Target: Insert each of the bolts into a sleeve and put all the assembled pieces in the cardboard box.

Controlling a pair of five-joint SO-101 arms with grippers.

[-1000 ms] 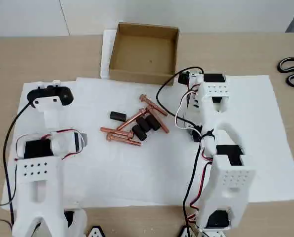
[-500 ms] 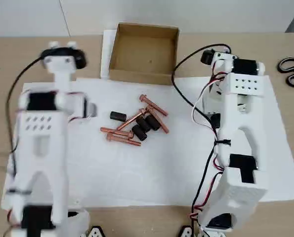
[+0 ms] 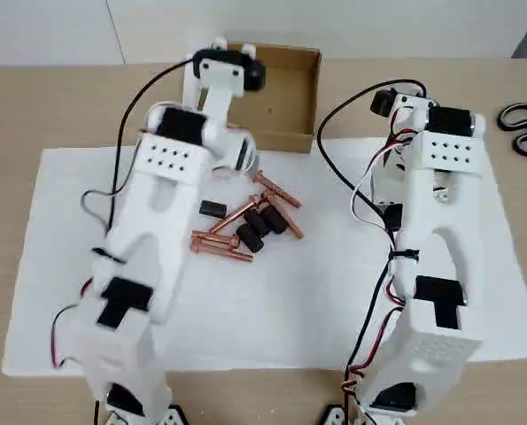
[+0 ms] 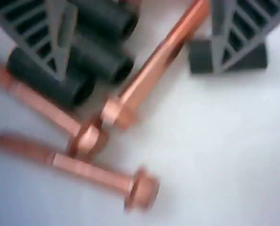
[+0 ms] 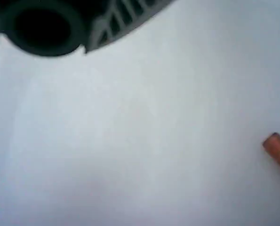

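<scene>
Bolts [image 3: 220, 251]: heaped with black sleeves [image 3: 265, 221] mid-sheet, near the cardboard box [image 3: 290, 137].
Left gripper [image 4: 140, 61]: fingers [image 4: 52, 28] apart, over the heap.
Grasp: we judge it best to straddle one outer bolt's shank, clear of neighbours.
Count: five bolts, five sleeves we can make out, one box.
Right arm [image 3: 431, 221]: beside the heap; a sleeve in its grip.

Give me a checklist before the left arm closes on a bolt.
1. Left tool open: ok, jaws apart.
2. Bolt between jaws: ok, one copper bolt lies there on the white sheet.
3. Sleeve mouths free: ok, black sleeves show empty ends.
4. Cardboard box open: ok.
5. Arms apart: ok, right arm stands off from left arm.
6. Tool low enough to grip: cannot tell.
</scene>
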